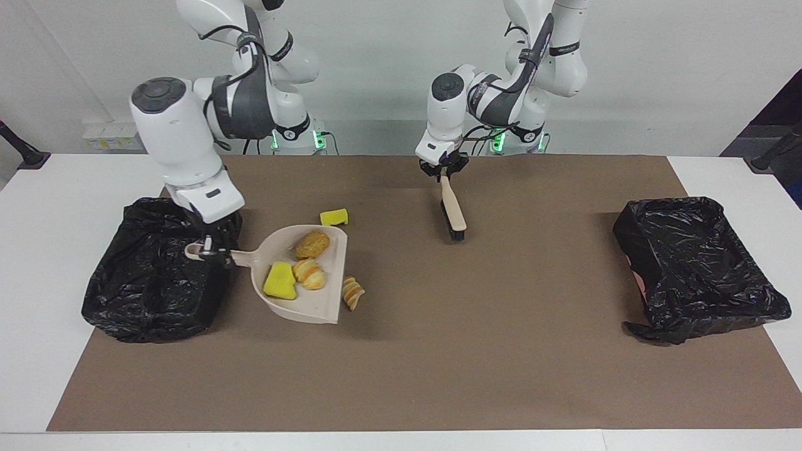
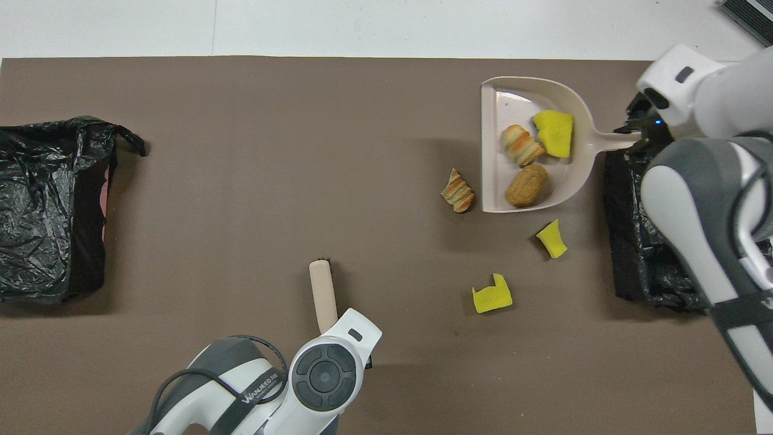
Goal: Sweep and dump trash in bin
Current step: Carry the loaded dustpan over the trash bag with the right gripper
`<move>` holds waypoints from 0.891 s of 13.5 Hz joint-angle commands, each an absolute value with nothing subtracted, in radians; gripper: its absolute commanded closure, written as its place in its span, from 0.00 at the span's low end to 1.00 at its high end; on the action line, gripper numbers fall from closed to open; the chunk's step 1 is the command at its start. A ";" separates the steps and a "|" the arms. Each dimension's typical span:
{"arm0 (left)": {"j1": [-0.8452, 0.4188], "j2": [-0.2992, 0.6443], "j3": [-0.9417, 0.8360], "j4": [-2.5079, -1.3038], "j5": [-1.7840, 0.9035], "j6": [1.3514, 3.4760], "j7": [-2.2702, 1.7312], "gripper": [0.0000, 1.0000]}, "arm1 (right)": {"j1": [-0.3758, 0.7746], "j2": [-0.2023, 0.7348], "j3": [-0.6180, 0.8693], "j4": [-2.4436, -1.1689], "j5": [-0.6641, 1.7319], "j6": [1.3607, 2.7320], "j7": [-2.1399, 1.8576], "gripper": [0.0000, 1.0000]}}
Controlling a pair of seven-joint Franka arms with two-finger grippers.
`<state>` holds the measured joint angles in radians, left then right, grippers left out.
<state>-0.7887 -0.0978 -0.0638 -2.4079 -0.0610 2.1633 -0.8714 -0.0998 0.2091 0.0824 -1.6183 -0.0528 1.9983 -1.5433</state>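
My right gripper [image 1: 213,249] is shut on the handle of the beige dustpan [image 1: 322,304], held above the mat beside the black-lined bin [image 1: 156,294] at the right arm's end. The handle tip reaches over that bin's rim. In the pan lie three pieces of trash: a yellow sponge chunk [image 2: 552,133], a croissant piece [image 2: 522,145] and a brown bread piece [image 2: 526,185]. On the mat lie another croissant piece [image 2: 457,191] and two yellow sponge chunks [image 2: 552,238] [image 2: 492,294]. My left gripper [image 1: 443,172] is shut on the handle of the beige brush [image 1: 452,213], bristle end down by the mat.
A second black-lined bin [image 1: 695,269] stands at the left arm's end of the brown mat [image 1: 501,351]. The white table shows around the mat. In the overhead view my right arm [image 2: 706,199] covers part of the bin [image 2: 634,254] at its end.
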 commanded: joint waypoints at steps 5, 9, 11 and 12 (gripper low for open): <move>-0.785 -0.106 -0.054 -2.442 -0.052 2.200 -0.804 1.00 | -0.402 0.161 0.089 -1.693 -0.028 2.016 -1.833 1.00; -0.756 -0.091 -0.054 -2.444 -0.052 2.230 -0.781 0.98 | -0.472 0.176 0.086 -1.727 -0.099 2.079 -1.764 1.00; -0.715 -0.071 -0.054 -2.442 -0.052 2.281 -0.779 0.61 | -0.477 0.176 0.087 -1.727 -0.164 2.063 -1.692 1.00; -0.703 -0.071 -0.054 -2.444 -0.052 2.280 -0.752 0.45 | -0.489 0.176 0.086 -1.727 -0.167 2.060 -1.692 1.00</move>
